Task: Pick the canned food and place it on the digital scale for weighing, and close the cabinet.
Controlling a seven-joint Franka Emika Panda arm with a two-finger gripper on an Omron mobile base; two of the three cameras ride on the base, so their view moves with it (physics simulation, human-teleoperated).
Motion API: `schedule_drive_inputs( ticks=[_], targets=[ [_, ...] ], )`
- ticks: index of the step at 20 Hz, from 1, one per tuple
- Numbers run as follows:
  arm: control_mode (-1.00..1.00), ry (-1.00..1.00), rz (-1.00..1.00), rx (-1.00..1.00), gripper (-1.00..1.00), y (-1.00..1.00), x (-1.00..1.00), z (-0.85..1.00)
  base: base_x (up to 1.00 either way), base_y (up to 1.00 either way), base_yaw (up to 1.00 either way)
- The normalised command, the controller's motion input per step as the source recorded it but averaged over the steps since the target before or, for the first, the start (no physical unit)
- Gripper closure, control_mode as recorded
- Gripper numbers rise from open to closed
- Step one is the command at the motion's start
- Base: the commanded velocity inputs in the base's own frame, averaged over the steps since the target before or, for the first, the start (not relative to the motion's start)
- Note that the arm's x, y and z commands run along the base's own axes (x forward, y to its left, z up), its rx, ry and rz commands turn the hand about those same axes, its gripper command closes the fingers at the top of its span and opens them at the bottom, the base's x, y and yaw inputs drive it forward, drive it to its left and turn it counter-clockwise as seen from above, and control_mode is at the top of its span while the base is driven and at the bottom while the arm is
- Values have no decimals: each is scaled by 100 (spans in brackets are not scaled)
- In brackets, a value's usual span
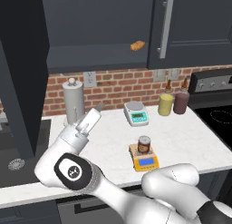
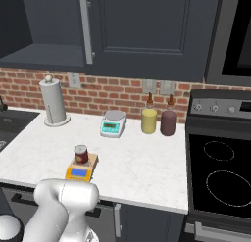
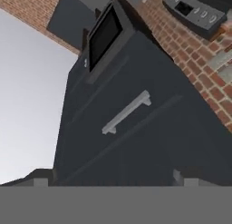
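Standing upright on the tan plate of the digital scale, the canned food sits near the front edge of the white counter, its pale lid up and the blue display facing forward. Behind it, closer to the brick wall, rests a grey-white scale with a teal display, and to the right of that a yellow bottle and a dark brown bottle stand just beside each other. A paper towel holder rises at the left back of the counter, with a black stove off to the right. Above, the cabinet has its left door swung out toward the arm, exposing the dark inner shelf where a small orange-brown food piece lies; the right door with its silver bar handle is shut. The gripper points up and back, in front of the paper towel holder, well apart from the can; I cannot tell how its fingers are set. From the hand view, a closed dark door with a bar handle lies ahead.
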Motion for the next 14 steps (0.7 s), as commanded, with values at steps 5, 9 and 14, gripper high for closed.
schedule_drive_inputs(
  ticks=[5, 9, 14],
  targets=[
    [-100, 18, 2, -26, -100, 2, 63, -62, 0, 0, 0],
    [-100, 8, 0, -27, -100, 19, 12, -2, 0, 0, 0],
    [-100, 24, 0, -25, -100, 42, 12, 0, 0, 0, 0]
  ],
)
